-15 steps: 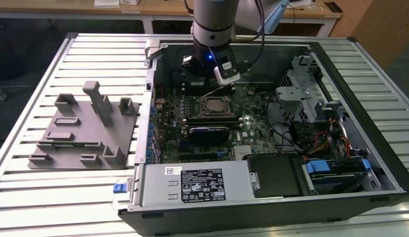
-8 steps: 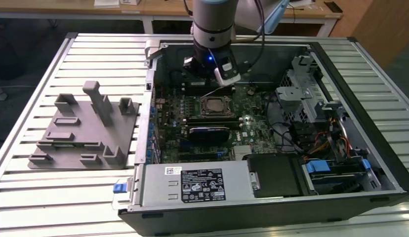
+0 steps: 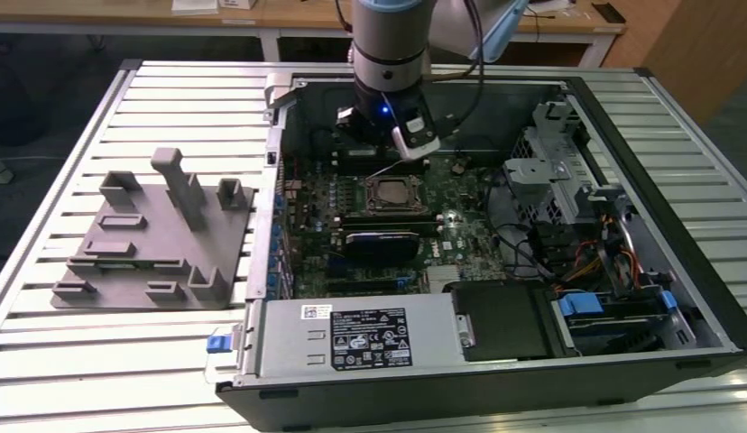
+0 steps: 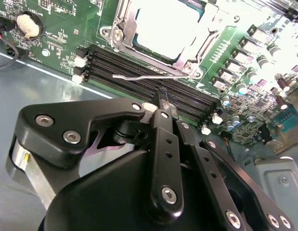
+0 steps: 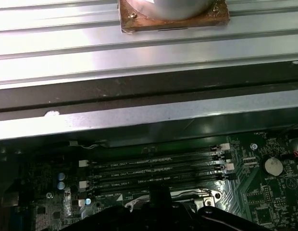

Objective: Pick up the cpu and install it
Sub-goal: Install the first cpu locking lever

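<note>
The cpu (image 4: 163,24) lies flat in the motherboard socket, its silvery-white top showing inside the metal retention frame (image 4: 121,30). In the exterior view the cpu (image 3: 390,193) sits mid-board in the open computer case. My gripper (image 3: 404,149) hangs just behind the socket. In the second wrist view, my gripper (image 4: 163,98) has its black fingertips pressed together over the memory slots, shut with nothing between them. A thin socket lever (image 4: 139,76) stands free just beyond the tips.
A grey plastic fixture (image 3: 157,234) with upright posts stands on the slatted table at the exterior view's left. Memory slots (image 5: 154,173), a coin battery (image 5: 273,166), the power supply (image 3: 349,336) and the drive cage (image 3: 554,180) crowd the case around the socket.
</note>
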Tool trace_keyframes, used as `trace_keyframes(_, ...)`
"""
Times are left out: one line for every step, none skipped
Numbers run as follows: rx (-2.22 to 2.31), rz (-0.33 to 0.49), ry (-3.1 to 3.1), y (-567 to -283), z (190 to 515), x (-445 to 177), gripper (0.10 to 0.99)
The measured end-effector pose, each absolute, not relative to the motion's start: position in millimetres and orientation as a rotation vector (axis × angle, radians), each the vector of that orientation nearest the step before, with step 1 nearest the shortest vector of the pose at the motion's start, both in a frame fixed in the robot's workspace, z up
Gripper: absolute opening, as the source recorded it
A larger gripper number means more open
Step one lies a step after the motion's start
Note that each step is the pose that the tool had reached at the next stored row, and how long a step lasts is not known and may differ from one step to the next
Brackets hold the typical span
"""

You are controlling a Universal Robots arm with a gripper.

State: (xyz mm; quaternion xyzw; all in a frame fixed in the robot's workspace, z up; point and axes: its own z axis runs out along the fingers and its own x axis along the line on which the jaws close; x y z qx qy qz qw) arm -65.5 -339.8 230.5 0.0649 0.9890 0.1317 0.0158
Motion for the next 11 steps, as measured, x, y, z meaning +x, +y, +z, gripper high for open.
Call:
trace_keyframes(0.202, 0.410, 3.076, -339.8, 230.0, -65.3, 0.106)
trace_keyframes(0.203, 0.410, 3.075, -339.8, 229.4, -65.1, 0.106)
trace_keyframes(0.204, 0.409, 3.074, -339.8, 228.7, -64.9, 0.106)
trace_keyframes(0.204, 0.409, 3.073, -339.8, 228.0, -64.6, 0.106)
trace_keyframes(0.204, 0.409, 3.072, -339.8, 227.4, -64.2, 0.106)
trace_keyframes(0.205, 0.409, 3.072, -339.8, 226.7, -63.7, 0.106)
trace_keyframes(0.206, 0.409, 3.071, -339.8, 226.0, -63.1, 0.106)
trace_keyframes(0.206, 0.409, 3.071, -339.8, 225.3, -62.3, 0.106)
trace_keyframes(0.207, 0.409, 3.070, -339.8, 224.6, -61.4, 0.106)
trace_keyframes(0.208, 0.409, 3.070, -339.8, 223.9, -60.4, 0.106)
trace_keyframes(0.209, 0.409, 3.070, -339.8, 223.2, -59.3, 0.106)
